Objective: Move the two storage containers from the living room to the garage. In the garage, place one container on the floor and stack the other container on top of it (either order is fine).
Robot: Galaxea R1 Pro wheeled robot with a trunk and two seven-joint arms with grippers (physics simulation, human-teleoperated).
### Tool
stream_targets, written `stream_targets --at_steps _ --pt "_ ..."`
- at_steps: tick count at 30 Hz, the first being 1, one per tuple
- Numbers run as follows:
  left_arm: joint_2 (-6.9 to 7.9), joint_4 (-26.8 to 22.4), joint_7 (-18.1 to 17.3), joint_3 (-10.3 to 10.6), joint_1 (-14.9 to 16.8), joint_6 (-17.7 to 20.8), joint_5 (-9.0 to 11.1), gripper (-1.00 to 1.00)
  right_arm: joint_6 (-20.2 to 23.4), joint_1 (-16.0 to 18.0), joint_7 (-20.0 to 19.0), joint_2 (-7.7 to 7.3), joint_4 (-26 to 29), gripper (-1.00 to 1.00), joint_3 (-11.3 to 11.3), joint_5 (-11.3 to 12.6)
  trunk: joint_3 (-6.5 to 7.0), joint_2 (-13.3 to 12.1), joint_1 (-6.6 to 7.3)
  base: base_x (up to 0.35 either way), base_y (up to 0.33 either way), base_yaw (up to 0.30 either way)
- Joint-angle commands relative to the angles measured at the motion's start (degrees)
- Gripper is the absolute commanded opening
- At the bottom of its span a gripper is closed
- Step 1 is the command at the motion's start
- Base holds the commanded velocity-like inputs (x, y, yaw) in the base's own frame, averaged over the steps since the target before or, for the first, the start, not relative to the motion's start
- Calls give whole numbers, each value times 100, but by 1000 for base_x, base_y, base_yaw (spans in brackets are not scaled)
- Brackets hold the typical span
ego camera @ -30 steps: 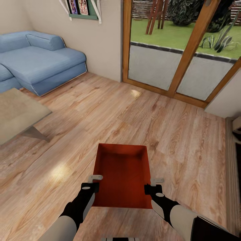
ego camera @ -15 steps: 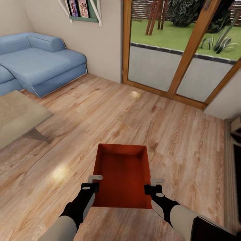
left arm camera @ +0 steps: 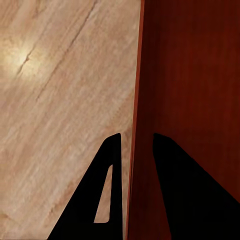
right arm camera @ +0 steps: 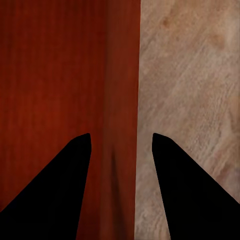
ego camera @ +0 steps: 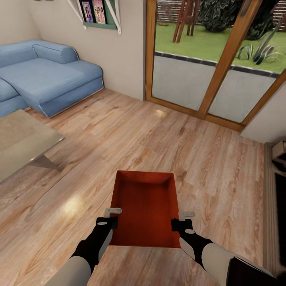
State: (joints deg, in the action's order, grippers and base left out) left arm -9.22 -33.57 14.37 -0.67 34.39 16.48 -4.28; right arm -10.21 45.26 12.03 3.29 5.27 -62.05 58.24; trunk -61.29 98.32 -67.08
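Observation:
One orange-red storage container (ego camera: 145, 210) hangs low in the head view above the light wood plank floor (ego camera: 119, 135) of the living room, its open top facing up and nothing inside. My left gripper (ego camera: 113, 216) is shut on its left wall and my right gripper (ego camera: 180, 220) on its right wall. In the left wrist view the dark fingers straddle the container (left arm camera: 200, 75) wall, left gripper (left arm camera: 136, 137) pinching it. The right wrist view has the right gripper (right arm camera: 121, 135) astride the other wall of the container (right arm camera: 50, 65).
A blue sofa (ego camera: 43, 75) stands at the back left and a glass table (ego camera: 20, 139) at the left. Wood-framed glass doors (ego camera: 206, 59) fill the far wall, a wall shelf (ego camera: 99, 16) beside them. A dark fireplace edge (ego camera: 278, 178) runs along the right.
The whole picture has shifted a little, so the camera has moved. The container stays held between both grippers in the same place relative to me.

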Motion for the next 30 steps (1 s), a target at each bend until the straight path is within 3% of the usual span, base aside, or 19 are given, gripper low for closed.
stream_targets --at_steps 1,30 --pt "8 79 31 8 -2 49 -37 -100 -8 7 10 -4 27 -100 114 -92 16 -40 23 0 0 0" --pt "0 89 23 9 -2 49 -29 -100 24 2 10 -4 27 -100 105 -93 536 -1203 660 0 0 0"
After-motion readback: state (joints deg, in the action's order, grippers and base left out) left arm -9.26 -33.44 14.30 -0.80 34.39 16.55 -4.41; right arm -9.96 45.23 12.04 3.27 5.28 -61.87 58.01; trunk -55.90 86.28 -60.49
